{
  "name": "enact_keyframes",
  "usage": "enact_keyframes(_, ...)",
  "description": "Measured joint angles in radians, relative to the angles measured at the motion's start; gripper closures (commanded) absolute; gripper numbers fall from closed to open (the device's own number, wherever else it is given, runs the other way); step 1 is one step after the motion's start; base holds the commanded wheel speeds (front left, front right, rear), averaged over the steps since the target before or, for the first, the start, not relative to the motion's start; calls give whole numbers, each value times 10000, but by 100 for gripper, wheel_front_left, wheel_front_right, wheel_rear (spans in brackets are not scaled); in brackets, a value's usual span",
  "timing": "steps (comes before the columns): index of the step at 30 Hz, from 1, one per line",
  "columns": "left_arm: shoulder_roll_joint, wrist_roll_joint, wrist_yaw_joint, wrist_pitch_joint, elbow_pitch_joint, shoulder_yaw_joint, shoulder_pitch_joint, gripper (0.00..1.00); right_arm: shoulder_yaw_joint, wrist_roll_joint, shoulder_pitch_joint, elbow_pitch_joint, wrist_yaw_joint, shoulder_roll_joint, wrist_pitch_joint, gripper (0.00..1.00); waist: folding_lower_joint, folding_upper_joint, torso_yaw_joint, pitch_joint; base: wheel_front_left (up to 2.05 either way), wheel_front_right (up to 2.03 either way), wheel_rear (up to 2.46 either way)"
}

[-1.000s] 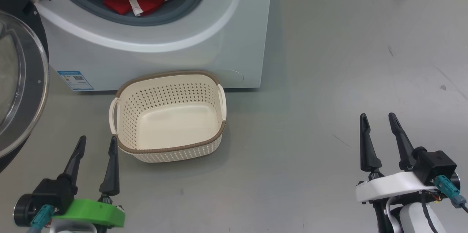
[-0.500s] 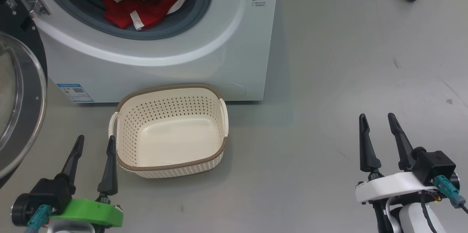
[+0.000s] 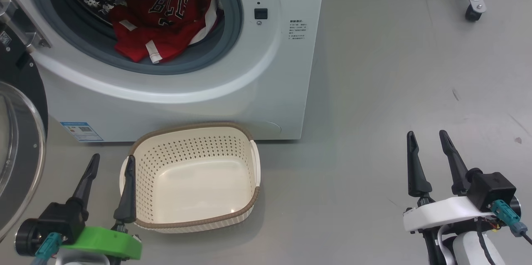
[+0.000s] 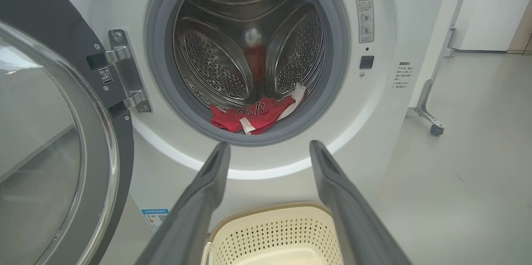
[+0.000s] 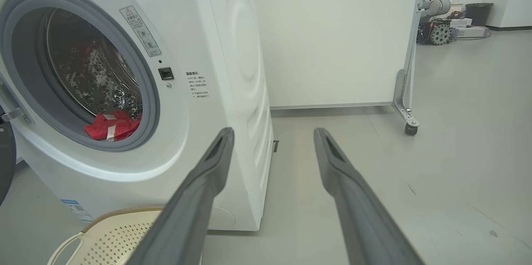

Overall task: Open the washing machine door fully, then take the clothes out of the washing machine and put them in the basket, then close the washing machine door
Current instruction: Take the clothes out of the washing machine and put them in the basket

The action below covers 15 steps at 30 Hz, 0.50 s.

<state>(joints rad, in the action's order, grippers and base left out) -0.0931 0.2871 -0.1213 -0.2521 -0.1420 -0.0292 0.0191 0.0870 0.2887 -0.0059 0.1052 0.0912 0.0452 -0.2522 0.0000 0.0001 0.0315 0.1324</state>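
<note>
The washing machine [image 3: 249, 102] is cut off by the top edge of the head view, so the upper drum is lost. The washing machine door [image 3: 18, 86] runs off the left edge, which crops its black ring and window. One finger [image 3: 126, 190] of the left hand [image 3: 114, 157] covers part of the left rim of the basket [image 3: 199, 125] — in both wrist views the bottom edge crops the basket too. The red jerseys [image 3: 162, 28] lie crumpled, their lettering partly folded under. The small black print [image 3: 297, 30] and the blue sticker [image 3: 81, 130] are too small to read.
</note>
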Motion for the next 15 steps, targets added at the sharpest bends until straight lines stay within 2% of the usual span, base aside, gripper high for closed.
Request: enact_keyframes(15,0,0,0,0,132,-8,-27,0,-35,2,3,-6,2,-6,0,0,0,0,6,26,57,-57,0)
